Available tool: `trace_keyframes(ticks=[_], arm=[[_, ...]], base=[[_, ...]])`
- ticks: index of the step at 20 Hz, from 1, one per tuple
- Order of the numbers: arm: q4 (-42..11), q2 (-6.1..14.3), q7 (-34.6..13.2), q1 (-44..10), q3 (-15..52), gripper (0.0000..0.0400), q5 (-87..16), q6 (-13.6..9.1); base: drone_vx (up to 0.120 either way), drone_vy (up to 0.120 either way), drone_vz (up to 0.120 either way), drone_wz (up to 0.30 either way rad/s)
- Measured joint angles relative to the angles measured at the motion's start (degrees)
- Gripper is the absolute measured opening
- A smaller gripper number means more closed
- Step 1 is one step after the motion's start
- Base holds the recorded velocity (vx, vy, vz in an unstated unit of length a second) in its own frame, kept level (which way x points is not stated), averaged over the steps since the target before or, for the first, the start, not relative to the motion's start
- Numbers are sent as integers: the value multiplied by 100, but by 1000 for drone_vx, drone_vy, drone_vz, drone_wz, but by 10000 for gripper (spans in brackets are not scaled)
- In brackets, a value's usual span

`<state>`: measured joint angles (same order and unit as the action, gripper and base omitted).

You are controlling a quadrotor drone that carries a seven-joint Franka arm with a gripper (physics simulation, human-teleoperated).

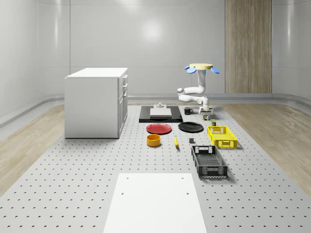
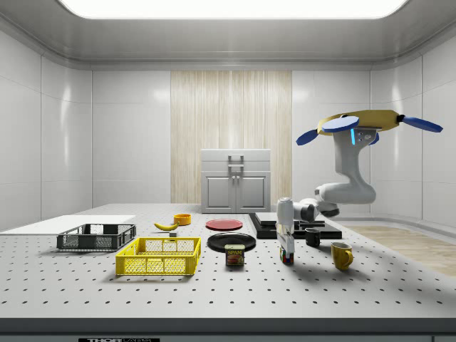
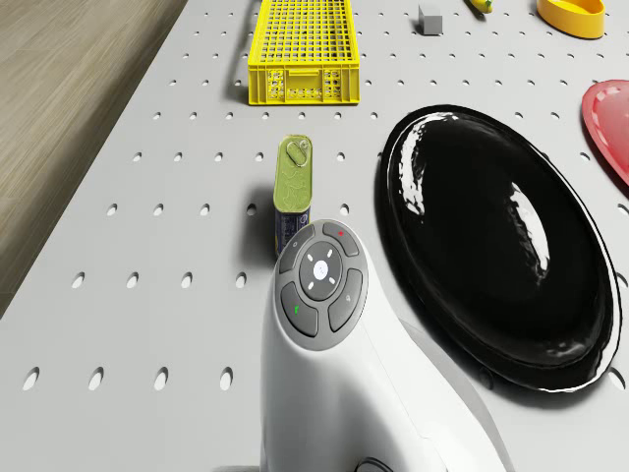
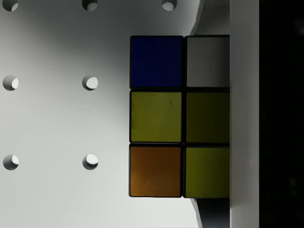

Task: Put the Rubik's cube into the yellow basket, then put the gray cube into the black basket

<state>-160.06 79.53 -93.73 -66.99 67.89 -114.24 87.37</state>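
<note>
The Rubik's cube (image 4: 156,116) is seen close up in the wrist view, with finger parts pressed against two opposite sides. In the side view my gripper (image 2: 286,247) points straight down and is shut on the Rubik's cube (image 2: 286,256), at or just above the table. The drone (image 1: 200,67) hovers over the table's far right part, its arm bent down to the gripper (image 1: 206,113). The yellow basket (image 1: 222,136) lies nearer the camera than the gripper, and the black basket (image 1: 209,161) nearer still. The gray cube (image 1: 191,141) sits left of the yellow basket.
A Spam can (image 2: 234,254) stands between the Rubik's cube and the yellow basket (image 2: 159,256). A black plate (image 3: 491,246), red plate (image 1: 159,128), orange bowl (image 1: 153,140) and banana (image 1: 176,141) lie nearby. A yellow mug (image 2: 341,255) and dark mug (image 2: 313,237) stand near the gripper. A white cabinet (image 1: 96,102) stands at the whole-scene view's left.
</note>
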Motion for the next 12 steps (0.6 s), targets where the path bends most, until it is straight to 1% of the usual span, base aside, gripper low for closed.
trace_keyframes(ticks=[7,10,11,12], arm=[[3,37,143,-13,20,288,39,37],[-37,46,98,-10,150,289,162,-13],[-55,48,84,-9,213,289,221,-38],[-75,51,69,-8,284,289,288,-65]], base=[[0,0,0,0],[0,0,0,0],[0,0,40,0],[0,0,120,0]])
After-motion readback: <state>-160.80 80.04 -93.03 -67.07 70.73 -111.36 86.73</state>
